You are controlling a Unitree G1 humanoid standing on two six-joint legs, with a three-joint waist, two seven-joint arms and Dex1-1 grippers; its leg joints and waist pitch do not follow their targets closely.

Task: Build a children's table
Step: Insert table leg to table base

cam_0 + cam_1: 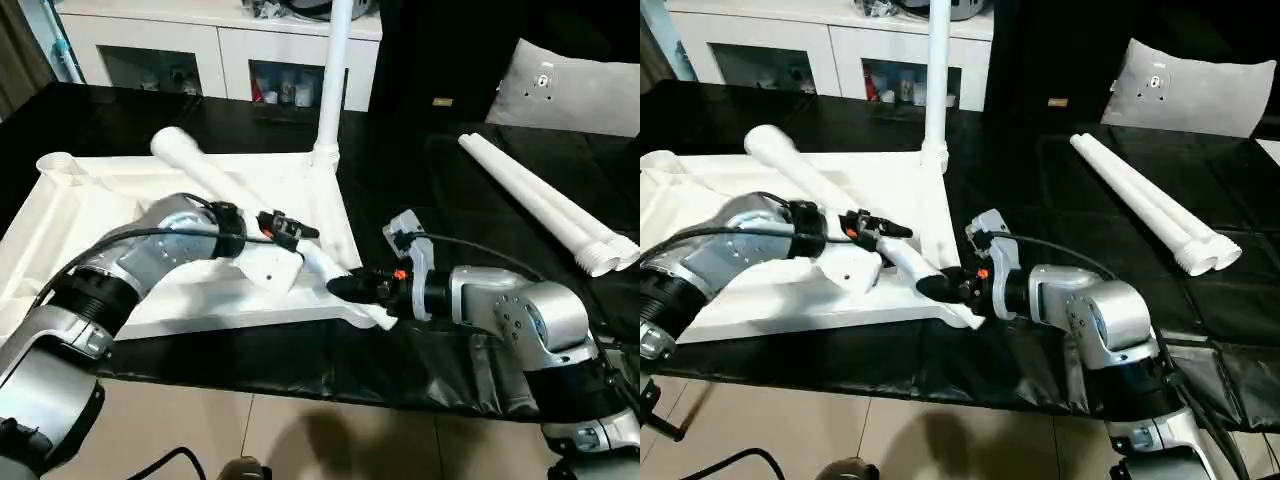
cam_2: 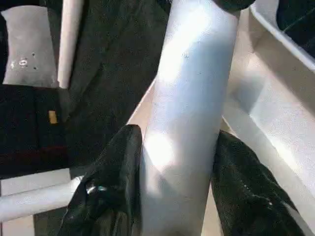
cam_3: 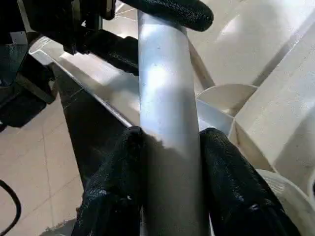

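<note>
Between both grippers' fingers (image 2: 113, 187) (image 3: 226, 182), wrist views show one leg (image 1: 325, 262) clamped.

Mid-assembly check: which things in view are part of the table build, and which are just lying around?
Job:
- white plastic ribbed tabletop
- upright white tube leg in its far corner socket
- white tube leg gripped by both hands
- two spare white tube legs

Lying about:
- grey-white cushion
- white cabinet

Tabletop (image 1: 90, 215) lies upside down on the left, one leg (image 1: 334, 70) upright in its far corner, two spare legs (image 1: 540, 205) off right.
</note>
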